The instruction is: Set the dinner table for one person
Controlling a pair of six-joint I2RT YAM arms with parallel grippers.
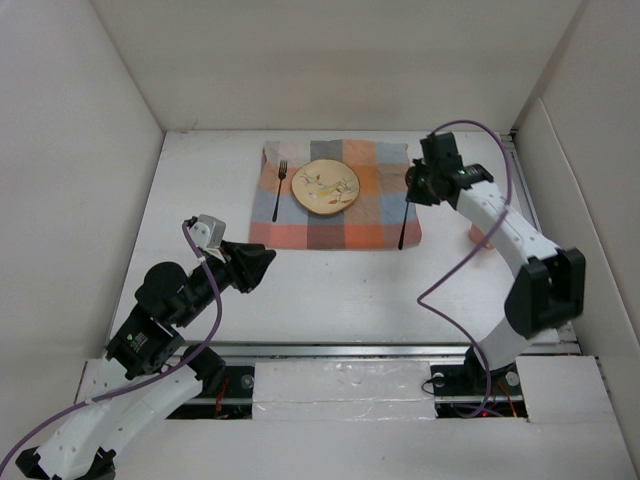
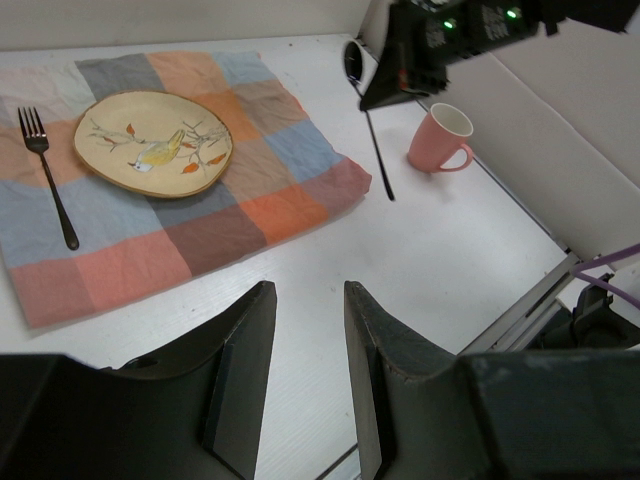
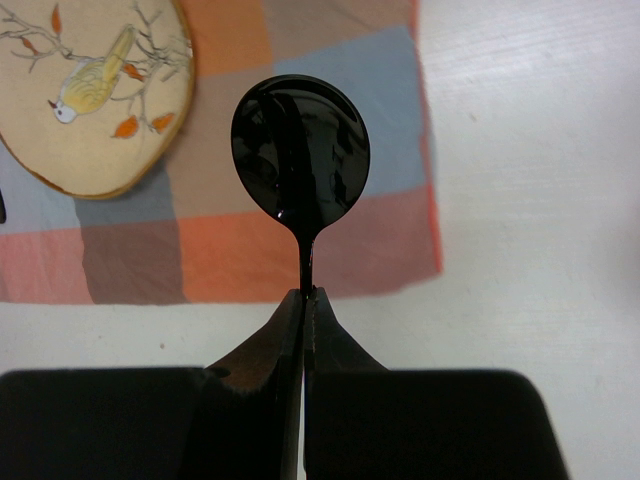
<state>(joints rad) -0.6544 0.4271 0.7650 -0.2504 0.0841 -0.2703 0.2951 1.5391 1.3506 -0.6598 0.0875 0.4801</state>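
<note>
Broadly, the white worktop fills the floor of a white-walled enclosure and carries everything else. On its far half lies a checkered cloth in orange, blue and grey, spread flat, its near edge a little rumpled. A round cream plate painted with a bird and leaves sits on the cloth, left of the cloth's middle.

The left gripper hangs over bare worktop near the cloth's near-left corner, its jaws parted with nothing between them. The right gripper is above the cloth's right edge, clenched on the neck of a black spoon, just below the bowl.

A pink mug stands upright on the worktop to the right of the cloth, apart from it.

The spoon slants down from the gripper, handle tip in the air above the cloth's near-right corner. A black fork lies on the cloth just left of the plate, tines pointing away.
</note>
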